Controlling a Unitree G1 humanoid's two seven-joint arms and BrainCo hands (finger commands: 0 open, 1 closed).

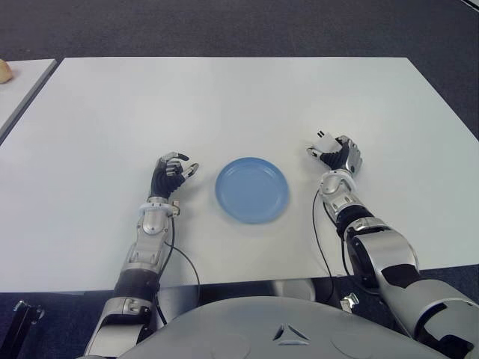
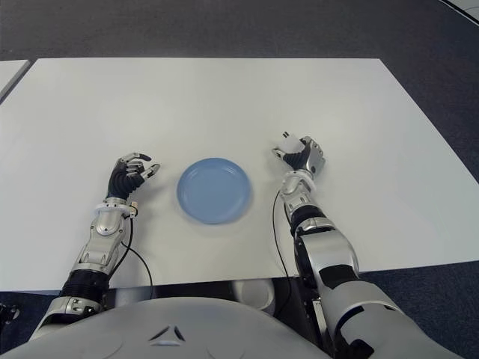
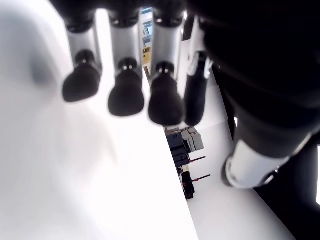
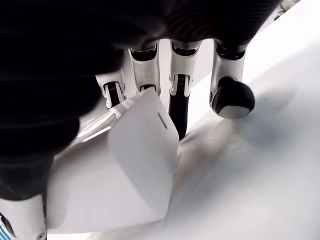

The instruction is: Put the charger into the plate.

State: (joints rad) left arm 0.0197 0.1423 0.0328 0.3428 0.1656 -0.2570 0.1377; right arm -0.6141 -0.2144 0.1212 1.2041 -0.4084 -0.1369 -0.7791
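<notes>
A round blue plate (image 1: pixel 252 189) lies on the white table (image 1: pixel 224 105) between my two hands. To its right, my right hand (image 1: pixel 334 154) is curled around a small white charger (image 1: pixel 325 140). The right wrist view shows the charger (image 4: pixel 130 165) as a white block with fingers (image 4: pixel 180 105) closed behind it, just above the tabletop. My left hand (image 1: pixel 172 173) shows left of the plate, fingers relaxed and holding nothing. In the left wrist view its fingertips (image 3: pixel 125 95) hang apart over the bare table.
A second white table (image 1: pixel 19 86) adjoins at the far left, with a small tan object (image 1: pixel 4 71) on its edge. Dark carpet (image 1: pixel 239 26) lies beyond the table's far edge. Black cables run along both forearms.
</notes>
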